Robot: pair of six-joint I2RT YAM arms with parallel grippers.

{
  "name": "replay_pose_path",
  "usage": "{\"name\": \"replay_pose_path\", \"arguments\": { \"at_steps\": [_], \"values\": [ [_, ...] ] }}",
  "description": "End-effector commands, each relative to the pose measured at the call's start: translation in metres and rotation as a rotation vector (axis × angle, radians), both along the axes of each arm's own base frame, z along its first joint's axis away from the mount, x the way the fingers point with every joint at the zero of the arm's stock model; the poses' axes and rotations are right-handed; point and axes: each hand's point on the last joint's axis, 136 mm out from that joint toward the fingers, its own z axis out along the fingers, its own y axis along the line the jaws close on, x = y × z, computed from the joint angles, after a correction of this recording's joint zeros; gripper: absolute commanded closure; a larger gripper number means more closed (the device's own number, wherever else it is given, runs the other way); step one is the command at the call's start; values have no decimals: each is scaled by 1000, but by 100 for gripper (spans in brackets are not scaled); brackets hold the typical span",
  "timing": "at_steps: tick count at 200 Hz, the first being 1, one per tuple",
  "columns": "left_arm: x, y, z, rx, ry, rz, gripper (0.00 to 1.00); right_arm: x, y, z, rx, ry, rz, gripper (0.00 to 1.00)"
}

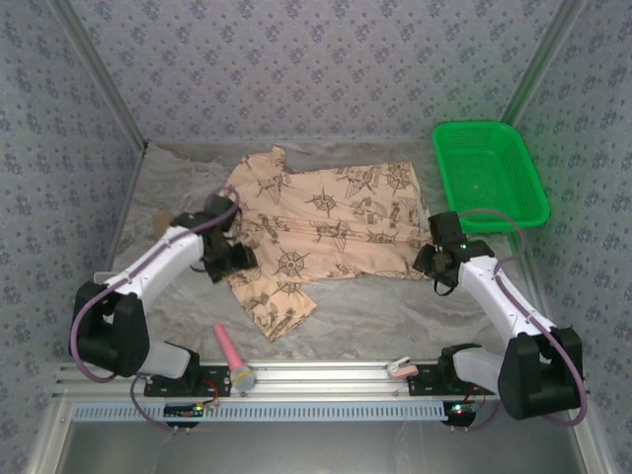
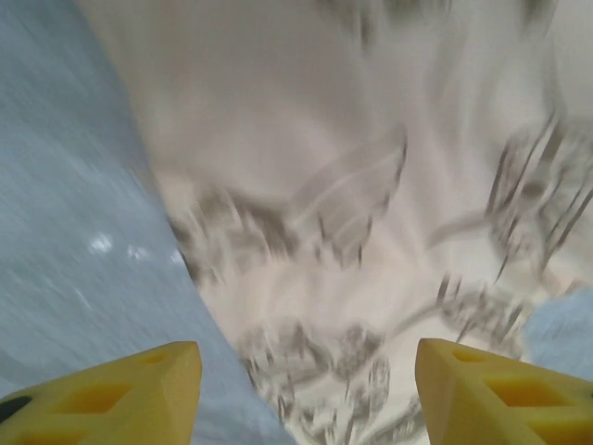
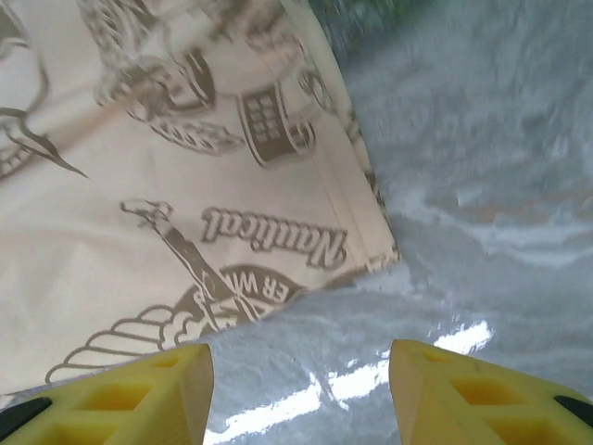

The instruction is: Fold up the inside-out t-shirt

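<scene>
Shirt lies spread on desk, no fold that I can see; left fingers and right fingers open, empty, at opposite edges; all folding left to do.

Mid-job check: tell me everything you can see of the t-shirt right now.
The t-shirt is soft peach-tan cloth printed with dark compasses and nautical motifs. It lies spread flat, sideways on the table, sleeves to the left, hem to the right. Both the left gripper and right gripper are open at its edges, holding nothing.
</scene>
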Motion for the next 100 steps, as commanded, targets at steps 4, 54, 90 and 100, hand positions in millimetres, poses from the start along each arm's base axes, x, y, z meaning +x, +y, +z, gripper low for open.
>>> {"name": "replay_pose_path", "arguments": {
  "at_steps": [4,54,90,100],
  "values": [
    [-32,-29,-12,-66,72,101,38,-16,6,-13,132,58,-118,45],
    [-60,-67,-41,-9,139,48,38,-22,3,-40,288,66,-268,45],
    [-80,-55,-59,69,188,116,37,-11,-10,-42,295,29,-339,36],
    [-84,-54,-65,69,190,134,36,-6,-11,-42,302,18,-346,36]
  ]
}}
